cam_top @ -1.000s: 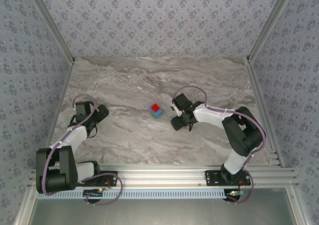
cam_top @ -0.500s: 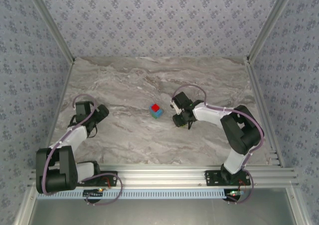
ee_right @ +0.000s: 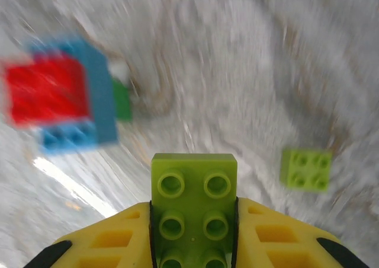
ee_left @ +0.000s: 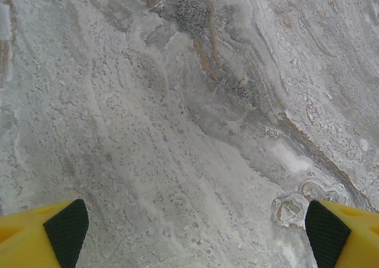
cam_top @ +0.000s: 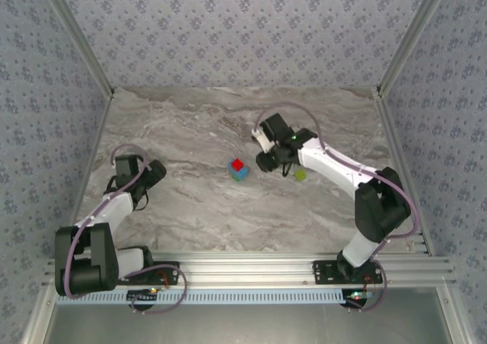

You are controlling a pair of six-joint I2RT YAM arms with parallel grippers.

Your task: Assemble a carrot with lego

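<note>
Now the right gripper point(ee_right: 193, 223) clamps a yellow-green brick point(ee_right: 193, 182) near the carrot point(cam_top: 239, 169), a red-on-blue stack at the table point(cam_top: 190, 207) centre, and should square its studs over the top before pressing straight down; the left gripper point(ee_left: 189, 232) hangs open, well apart.

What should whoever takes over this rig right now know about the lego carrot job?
The left pincer is open over the marble table, holding nothing.
The right pincer is shut on a yellow-green brick, near the stack: red on light blue, green at its side, mid-table.
A loose yellow-green brick lies on the table right of the stack.
Done: stack begun. Left: probably press on the held brick, then the loose one.
</note>
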